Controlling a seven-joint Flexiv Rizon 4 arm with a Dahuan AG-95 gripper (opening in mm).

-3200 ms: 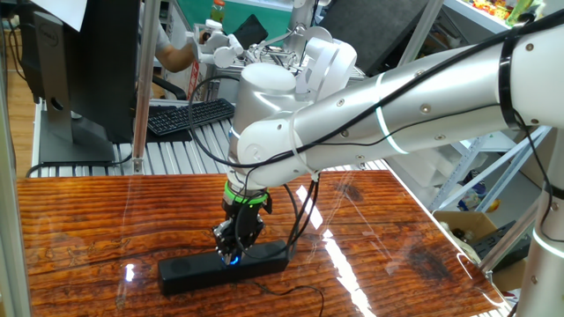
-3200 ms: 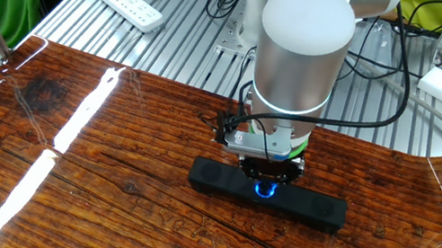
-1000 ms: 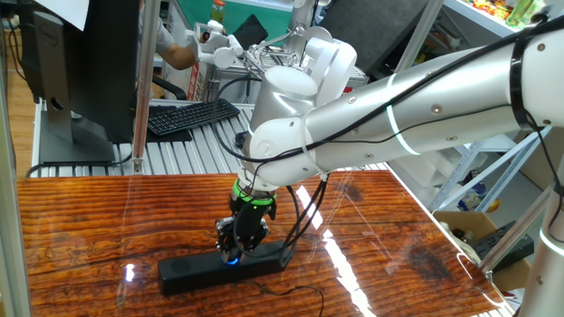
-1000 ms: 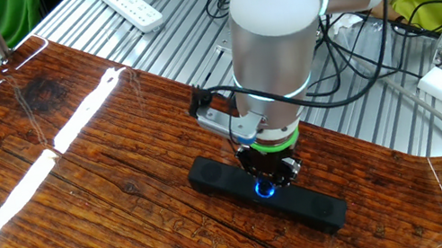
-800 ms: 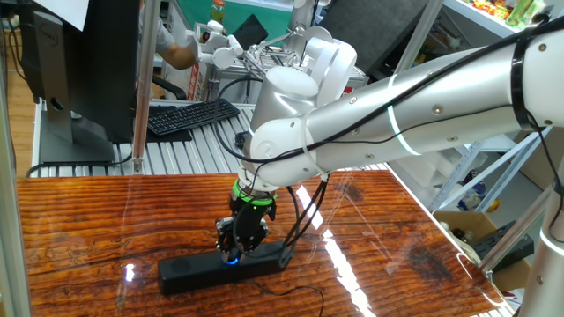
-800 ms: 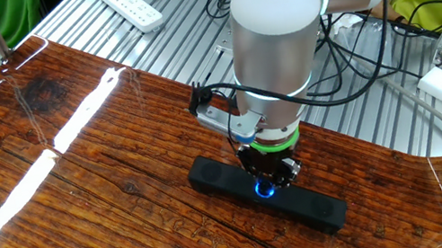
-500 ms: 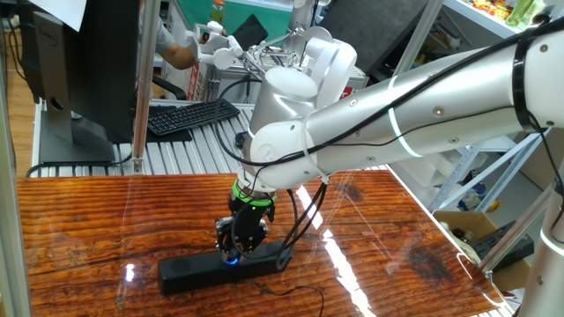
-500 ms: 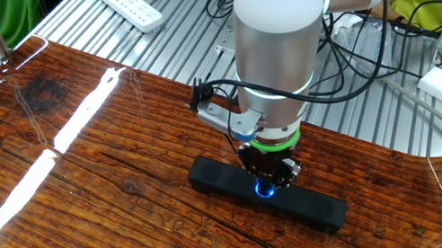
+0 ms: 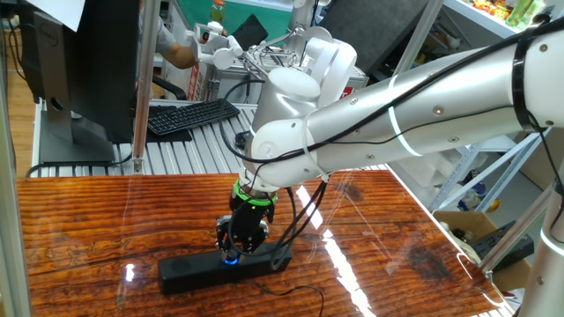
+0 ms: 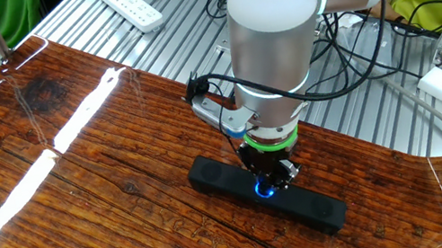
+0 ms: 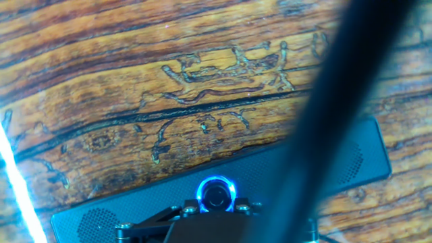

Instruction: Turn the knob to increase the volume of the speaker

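The speaker [image 9: 220, 269] lies flat on the wooden bench [image 9: 88, 229], near its front edge in one fixed view and toward the edge beside the ribbed metal surface [image 10: 145, 55] in the other fixed view. It sits at a slant to the bench edges. The knob [image 11: 216, 194] is at the middle of the speaker's long top face, ringed in blue light.

The pincer [image 10: 271, 180] points straight down onto the middle of the speaker, its fingers set on either side of the knob and pinching it; blue light shows between the fingertips in both fixed views. In the hand view, the black finger mounts crowd the lower edge just below the knob, and a dark blurred bar crosses the picture at a slant.

A thin black cable [image 9: 300, 295] trails from the speaker across the bench. Behind the bench, a black keyboard [image 9: 189, 114] rests on the ribbed metal surface, and a white power strip [image 10: 132, 7] lies farther off.
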